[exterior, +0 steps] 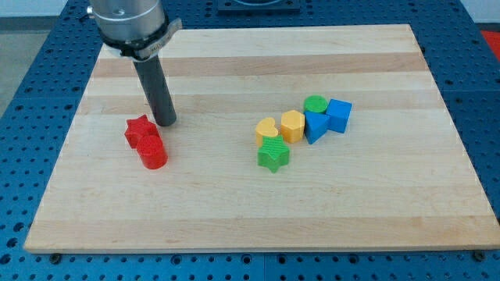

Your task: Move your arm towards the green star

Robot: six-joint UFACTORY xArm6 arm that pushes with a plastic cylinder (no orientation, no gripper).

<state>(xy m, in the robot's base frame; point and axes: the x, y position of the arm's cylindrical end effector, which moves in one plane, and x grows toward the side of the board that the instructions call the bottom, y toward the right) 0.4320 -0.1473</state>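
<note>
The green star [273, 154] lies right of the board's middle, just below a yellow heart [266, 130]. My tip [166, 122] is far to the star's left, at the end of the dark rod coming down from the view's top left. It stands just above and right of a red star [140, 130], close to it; whether they touch I cannot tell. A red cylinder [153, 152] sits against the red star's lower right.
A cluster sits above and right of the green star: a yellow hexagon [293, 125], a green cylinder [316, 104], a blue triangle [316, 126] and a blue cube [339, 115]. The wooden board [250, 211] lies on a blue perforated table.
</note>
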